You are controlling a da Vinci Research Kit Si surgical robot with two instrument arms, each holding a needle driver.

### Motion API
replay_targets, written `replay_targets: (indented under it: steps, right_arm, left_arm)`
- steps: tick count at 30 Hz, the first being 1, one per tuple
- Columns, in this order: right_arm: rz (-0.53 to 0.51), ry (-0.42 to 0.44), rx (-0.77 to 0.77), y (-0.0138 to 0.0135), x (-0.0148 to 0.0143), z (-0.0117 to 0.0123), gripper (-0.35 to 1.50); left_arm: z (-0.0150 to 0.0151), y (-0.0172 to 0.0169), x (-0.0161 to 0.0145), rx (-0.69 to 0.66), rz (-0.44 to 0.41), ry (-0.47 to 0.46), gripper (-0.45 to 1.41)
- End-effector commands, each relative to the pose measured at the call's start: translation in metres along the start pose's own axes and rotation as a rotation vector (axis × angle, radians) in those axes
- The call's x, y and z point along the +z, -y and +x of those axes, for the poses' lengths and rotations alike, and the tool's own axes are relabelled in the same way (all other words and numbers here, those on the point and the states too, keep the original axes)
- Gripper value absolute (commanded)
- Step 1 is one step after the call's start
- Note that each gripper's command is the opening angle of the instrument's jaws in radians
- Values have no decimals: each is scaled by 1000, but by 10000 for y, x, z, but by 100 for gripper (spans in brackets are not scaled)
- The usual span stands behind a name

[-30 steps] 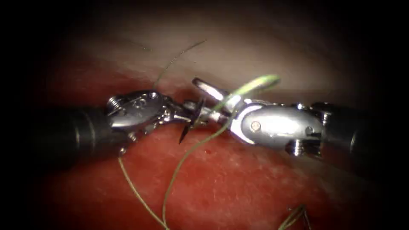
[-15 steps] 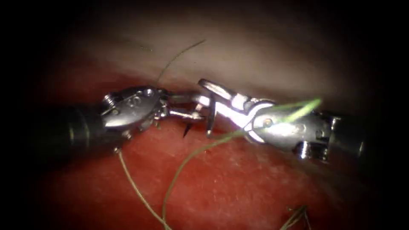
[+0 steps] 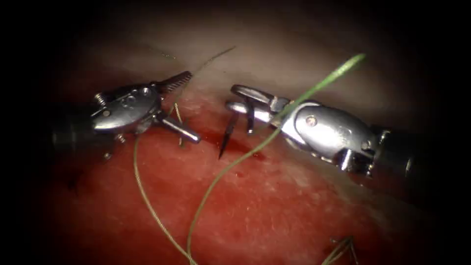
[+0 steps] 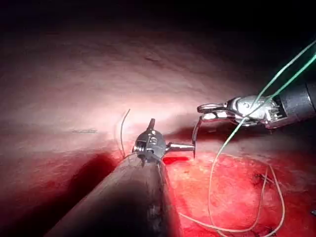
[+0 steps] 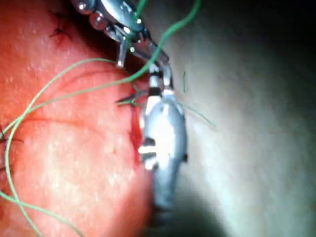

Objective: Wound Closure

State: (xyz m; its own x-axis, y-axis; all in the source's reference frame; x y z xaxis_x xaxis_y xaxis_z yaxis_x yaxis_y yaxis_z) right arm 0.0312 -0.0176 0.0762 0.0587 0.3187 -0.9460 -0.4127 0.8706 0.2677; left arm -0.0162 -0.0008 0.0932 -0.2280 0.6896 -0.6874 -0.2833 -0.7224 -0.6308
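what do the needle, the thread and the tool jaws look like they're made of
Needle: dark, thin, pointed, probably steel; held near its blunt end by the right tool, its tip over the tissue.
Thread: smooth green strand, likely synthetic.
Left tool, open and empty: bright, polished metal with sharp glints, as the right.

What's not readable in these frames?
Endoscope view: the curved steel needle, gripped by the right end effector, has its rear stretch hidden behind the jaws; whether its tip touches the red tissue cannot be told.
Endoscope view: the green thread is cut off at the lower edge.
The open left end effector holds nothing.
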Motion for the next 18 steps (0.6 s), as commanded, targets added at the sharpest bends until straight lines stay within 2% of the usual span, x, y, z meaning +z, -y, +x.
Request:
replay_targets:
  steps: [1,4,5,7,11,15,18]
  right_arm:
    - [9,-13,9,-10,8,-9,-35]
    - [41,-11,79,-18,9,-15,-35]
    - [45,0,154,-20,9,-17,-35]
    - [4,24,273,-27,10,-25,-35]
    - [-17,91,384,-36,13,-41,-35]
    - [-26,140,407,-43,14,-53,-35]
    - [-35,153,392,-47,17,-70,-35]
  left_arm:
    - [-6,5,9,7,2,20,99]
    - [-13,8,13,15,6,38,91]
    - [-17,10,16,19,7,44,86]
    - [-27,12,26,30,11,76,74]
    - [-46,13,43,51,5,144,61]
    - [-55,17,54,91,7,173,50]
    - [-65,24,55,128,24,212,34]
